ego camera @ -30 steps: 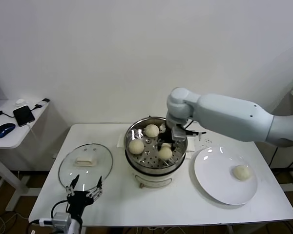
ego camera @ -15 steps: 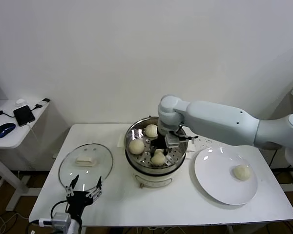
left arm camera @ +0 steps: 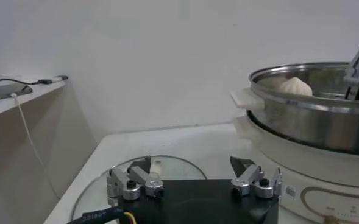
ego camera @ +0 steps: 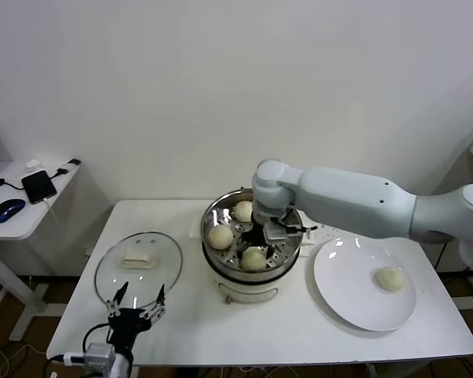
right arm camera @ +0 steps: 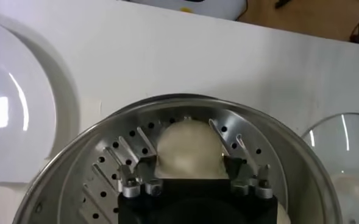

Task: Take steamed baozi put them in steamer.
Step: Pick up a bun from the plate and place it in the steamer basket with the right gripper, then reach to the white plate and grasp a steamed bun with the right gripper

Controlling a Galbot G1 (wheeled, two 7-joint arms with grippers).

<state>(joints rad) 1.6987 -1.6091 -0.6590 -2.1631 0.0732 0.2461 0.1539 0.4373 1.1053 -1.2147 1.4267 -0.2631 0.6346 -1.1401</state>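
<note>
Cream-white baozi (ego camera: 253, 258) – shiny steel steamer (ego camera: 221, 206), perforated – white plate (ego camera: 355, 295).

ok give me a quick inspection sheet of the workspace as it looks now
surface: white table.
job's things: three steamed baozi on the perforated tray of the steamer; a fourth baozi on the white plate.
clutter: glass lid flat on the table beside the steamer.
grippers: right gripper inside the steamer, fingers open either side of a baozi; left gripper open, parked at the table's near edge by the lid.
cables: cable hanging off the side table.
surroundings: phone and mouse on the side table; plain white wall.
</note>
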